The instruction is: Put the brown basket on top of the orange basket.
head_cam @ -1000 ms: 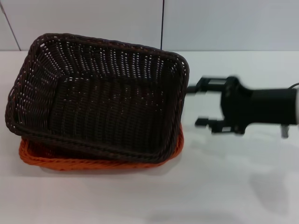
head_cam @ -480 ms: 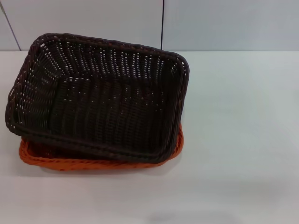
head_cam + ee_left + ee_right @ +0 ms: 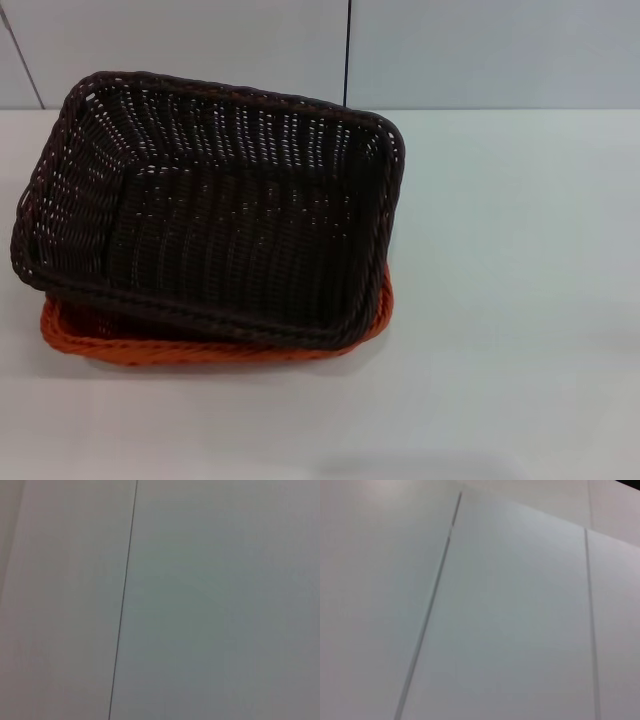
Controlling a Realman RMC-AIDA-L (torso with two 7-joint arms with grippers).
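1. Neither claw shows in any view you have, left or right, so you cannot tell how their fingers stand.
2. Nearest to you on the white table [image 3: 500,380] lies a bare strip of tabletop in front of the baskets.
3. Look next at the orange basket [image 3: 200,352] on the left half of the table; you only see its near rim and near-right corner peeking out from beneath.
4. Sitting on top of it is the brown basket [image 3: 210,210], nested into it but skewed, its left end tipped up and overhanging to the left and far side.
5. Farthest back, the white wall [image 3: 480,50] carries a dark vertical seam [image 3: 347,50]; both wrist views show you only pale panels with thin seam lines.
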